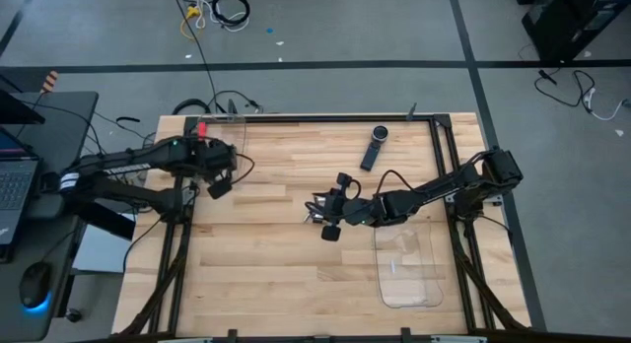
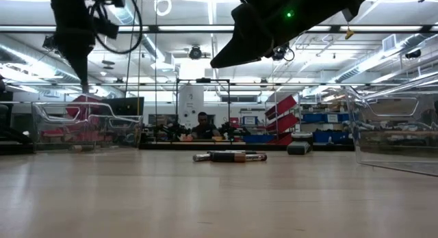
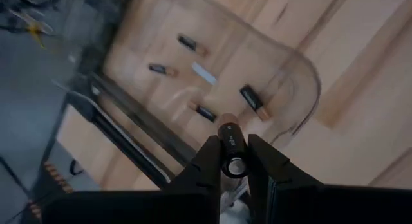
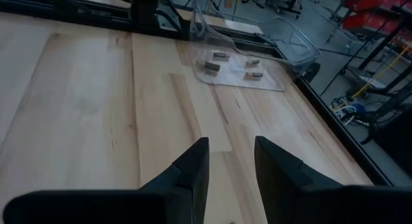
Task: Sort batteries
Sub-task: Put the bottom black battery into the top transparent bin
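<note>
from above, we see the left claw [image 1: 219, 188] hanging just inside the worktop [image 1: 276, 274]'s left edge, beside a clear tray [image 1: 229, 129] in the far-left corner. the right claw [image 1: 320, 213] reaches to mid-worktop, with bare wood open ahead of it toward the left. behind it, near the right edge, lies a second clear tray [image 1: 409, 269]; beyond it, toward the far edge, a black remote-like device [image 1: 374, 146].

level with the worktop, we see a small cluster of batteries [image 2: 229, 156] lying on the wood below the right arm, with clear floor-level room on both sides before the tray walls.

in the left wrist view, the left claw [image 3: 233, 161] pinches one battery [image 3: 232, 147] between its fingers, over the curved rim of the clear tray [image 3: 302, 76], where a few batteries [image 3: 254, 102] already lie. the worktop's dark frame rail runs close alongside.

in the right wrist view, the right claw [image 4: 230, 161] stands spread, nothing between its fingers, open wood ahead of it up to the far tray [image 4: 241, 69] with its batteries [image 4: 219, 63].
</note>
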